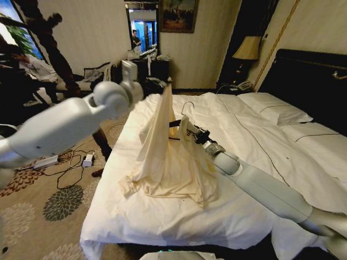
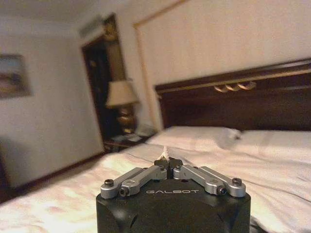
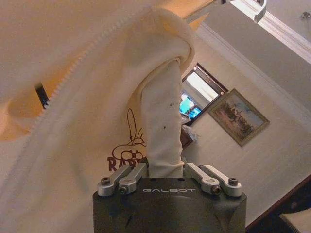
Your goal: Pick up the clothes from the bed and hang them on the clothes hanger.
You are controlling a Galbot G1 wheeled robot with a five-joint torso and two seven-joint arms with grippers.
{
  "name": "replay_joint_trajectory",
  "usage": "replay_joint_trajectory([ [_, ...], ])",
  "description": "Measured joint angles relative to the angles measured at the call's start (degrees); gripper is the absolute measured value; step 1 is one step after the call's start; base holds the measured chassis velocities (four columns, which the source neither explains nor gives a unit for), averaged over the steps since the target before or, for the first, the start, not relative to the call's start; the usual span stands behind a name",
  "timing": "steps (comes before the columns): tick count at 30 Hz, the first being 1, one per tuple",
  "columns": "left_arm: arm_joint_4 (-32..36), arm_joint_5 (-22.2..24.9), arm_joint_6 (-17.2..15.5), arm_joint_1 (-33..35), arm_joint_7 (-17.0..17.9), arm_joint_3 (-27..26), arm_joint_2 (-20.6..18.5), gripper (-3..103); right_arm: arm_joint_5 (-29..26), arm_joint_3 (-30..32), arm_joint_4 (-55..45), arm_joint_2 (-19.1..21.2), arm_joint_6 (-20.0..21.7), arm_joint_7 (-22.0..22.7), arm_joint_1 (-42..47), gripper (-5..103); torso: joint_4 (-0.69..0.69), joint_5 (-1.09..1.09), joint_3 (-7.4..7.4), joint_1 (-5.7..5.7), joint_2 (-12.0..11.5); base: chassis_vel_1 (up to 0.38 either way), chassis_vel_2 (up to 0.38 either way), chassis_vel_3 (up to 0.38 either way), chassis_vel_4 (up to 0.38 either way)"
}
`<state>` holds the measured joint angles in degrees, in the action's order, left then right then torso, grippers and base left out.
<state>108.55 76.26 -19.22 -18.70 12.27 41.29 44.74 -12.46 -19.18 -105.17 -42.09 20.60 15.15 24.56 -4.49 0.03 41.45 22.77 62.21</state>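
The cream clothes point(image 1: 162, 157) rise like a tent from the white bed point(image 1: 255, 141), their lower folds spread on the duvet. My left gripper point(image 1: 167, 85) is shut on the garment's peak; the left wrist view shows a small tip of cream fabric point(image 2: 166, 154) pinched in the left gripper point(image 2: 168, 167). My right gripper point(image 1: 190, 131) reaches in from the lower right and is shut on a fold on the garment's right side. That rolled fold point(image 3: 163, 121) runs into the right gripper point(image 3: 166, 171). The clothes hanger point(image 1: 174, 123) lies just behind the garment, its silver hook point(image 1: 187, 105) standing up.
White pillows point(image 1: 274, 111) and a black headboard point(image 1: 312, 81) lie at the right. A lamp point(image 1: 248, 49) stands on the nightstand in the far corner. Cables and a power strip point(image 1: 84, 160) lie on the patterned carpet left of the bed.
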Motion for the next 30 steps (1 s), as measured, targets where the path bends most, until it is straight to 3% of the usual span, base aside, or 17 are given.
replay_joint_trajectory([
  [5, 6.8, -2.6, -0.1, 7.2, 2.1, 0.1, -1.9, 1, -1.0, 0.0, -0.5, 0.3, 0.6, 0.4, 0.4, 18, 0.06, -0.06, -0.01, -0.02, 0.0, 0.000, 0.000, 0.000, 0.000],
  [10, 11.1, -3.5, -0.4, 11.9, 4.0, 0.0, -3.9, 1, -1.1, 0.9, -1.0, 0.6, 0.9, 0.8, 1.5, 18, 0.01, -0.02, -0.01, -0.01, 0.0, 0.000, 0.000, 0.000, 0.000],
  [17, 15.8, -5.5, -1.4, 21.6, 6.2, -4.2, -7.4, -1, -0.7, 3.3, -3.4, 1.5, 1.3, 0.9, 4.5, 18, 0.02, -0.03, -0.01, -0.02, 0.0, 0.000, 0.000, 0.000, 0.000],
  [19, 16.8, -5.7, -1.8, 23.0, 6.2, -5.3, -8.0, 4, -0.1, 3.8, -3.4, 1.6, 1.3, 1.0, 5.0, 18, 0.01, -0.02, -0.01, -0.02, 0.0, 0.000, 0.000, 0.000, 0.000],
  [20, 17.9, -6.0, -2.4, 24.8, 6.1, -6.4, -9.0, 15, 0.8, 4.2, -3.3, 1.8, 0.9, 0.9, 5.5, 18, 0.01, -0.01, 0.00, -0.01, 0.0, 0.000, 0.000, 0.000, 0.000],
  [23, 19.7, -7.4, -2.7, 27.1, 6.1, -7.2, -10.4, 20, 1.7, 5.0, -3.4, 2.3, 0.4, 0.7, 6.4, 18, 0.04, -0.04, -0.01, -0.02, 0.0, 0.000, 0.000, 0.000, 0.000],
  [29, 23.3, -12.9, -1.4, 31.3, 6.1, -5.9, -12.5, 47, 3.8, 7.2, -3.9, 2.1, -0.7, 0.6, 9.6, 18, 0.03, -0.03, 0.00, -0.02, 0.0, 0.000, 0.000, 0.000, 0.000],
  [30, 23.3, -12.9, -1.4, 31.3, 6.1, -5.9, -12.5, 47, 3.8, 7.2, -3.9, 2.1, -0.7, 0.6, 9.6, 18, 0.03, -0.03, 0.00, -0.02, 0.0, 0.000, 0.000, 0.000, 0.000],
])
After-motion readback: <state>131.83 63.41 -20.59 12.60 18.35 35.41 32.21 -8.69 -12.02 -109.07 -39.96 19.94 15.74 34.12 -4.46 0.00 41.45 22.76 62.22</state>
